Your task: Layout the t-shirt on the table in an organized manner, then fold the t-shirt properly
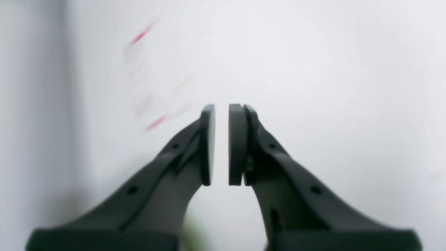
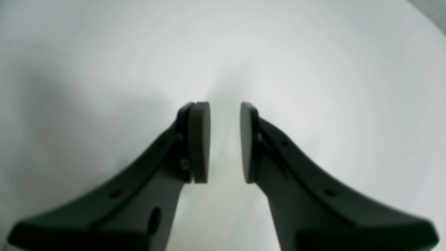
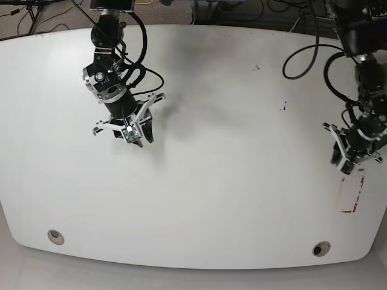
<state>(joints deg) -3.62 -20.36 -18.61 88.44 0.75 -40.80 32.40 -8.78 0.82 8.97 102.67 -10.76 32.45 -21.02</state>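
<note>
Your left tool (image 1: 221, 144) hangs at the base view's right with its pads a narrow slit apart, gripping nothing; your right tool (image 2: 225, 143), reaching in from the far left, shows a wider gap, likewise empty.

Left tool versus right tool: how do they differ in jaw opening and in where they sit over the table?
The left tool shows only a thin slit between its pads; the right tool has a plainly wider gap. In the base view the left tool hangs near the table edge, just above the red-and-white tape rectangle; the right tool is over bare white surface toward the far side. Both hold nothing, and no t-shirt is visible.
</note>
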